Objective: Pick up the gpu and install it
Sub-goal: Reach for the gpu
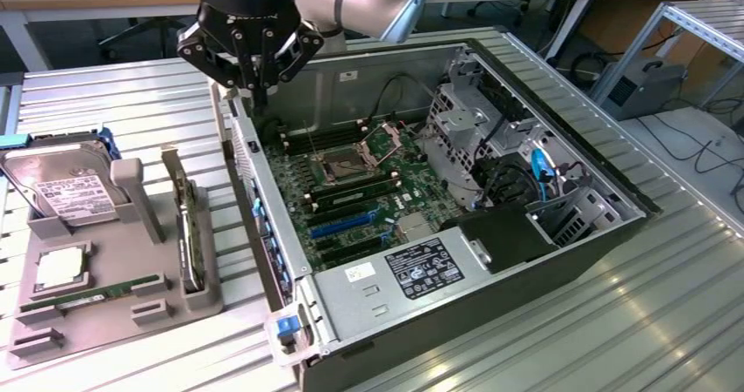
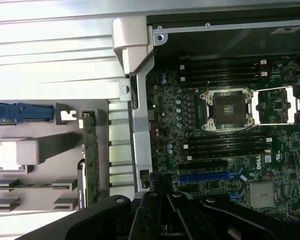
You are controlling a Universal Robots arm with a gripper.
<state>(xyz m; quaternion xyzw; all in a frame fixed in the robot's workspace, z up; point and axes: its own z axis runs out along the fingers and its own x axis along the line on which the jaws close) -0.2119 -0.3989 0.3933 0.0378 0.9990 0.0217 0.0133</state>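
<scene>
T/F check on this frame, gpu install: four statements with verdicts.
1. The gpu stands on edge in the gray holder, outside the computer case. True.
2. The gripper holds the gpu. False: it hangs over the case wall nearest the holder, apart from the gpu.
3. The case is open, with its motherboard exposed. True.
4. The hard drive sits inside the case. False: it rests in the holder, to the exterior view's left of the case.
</scene>
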